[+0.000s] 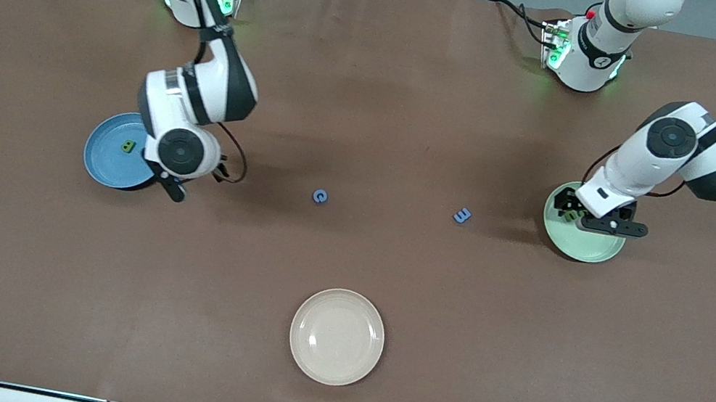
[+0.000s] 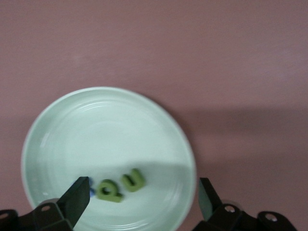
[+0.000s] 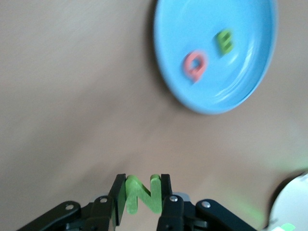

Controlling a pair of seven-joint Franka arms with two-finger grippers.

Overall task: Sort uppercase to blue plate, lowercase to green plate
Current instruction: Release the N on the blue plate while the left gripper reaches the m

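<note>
Brown cloth (image 1: 372, 122) is covering the whole table, lying smooth apart from faint creases, and grey floor is showing along the top edge of the front view with a metal frame in the upper left corner.

At the left of the front view, the blue plate (image 1: 104, 160) is sitting on the cloth with the green B (image 1: 128, 148) lying in it; the right wrist view is also showing the pink-red Q (image 3: 195, 66) lying beside the B in that plate. The right gripper (image 1: 172, 187) is hanging over bare cloth beside the plate, on the side that faces the table's middle, its fingers clenched on the green N (image 3: 140, 195), which is standing upright between them.

Near the centre of the front view, the blue C (image 1: 320, 196) is lying alone on the cloth. Below it, in the lower middle of the frame, the cream plate (image 1: 337, 336) is sitting nearest the camera. Right of the C, the blue m (image 1: 462, 215) is lying on the cloth, near the green plate (image 1: 585, 252).

At the right, the left gripper (image 1: 601, 223) is hanging over the green plate with its fingers spread wide and gripping nothing. In the left wrist view, the green u (image 2: 133, 180) and the green p (image 2: 109, 190) are lying side by side in that plate, between the fingers and below them, with a scrap of blue (image 2: 90, 189) peeking out beside one finger, too hidden to name.
</note>
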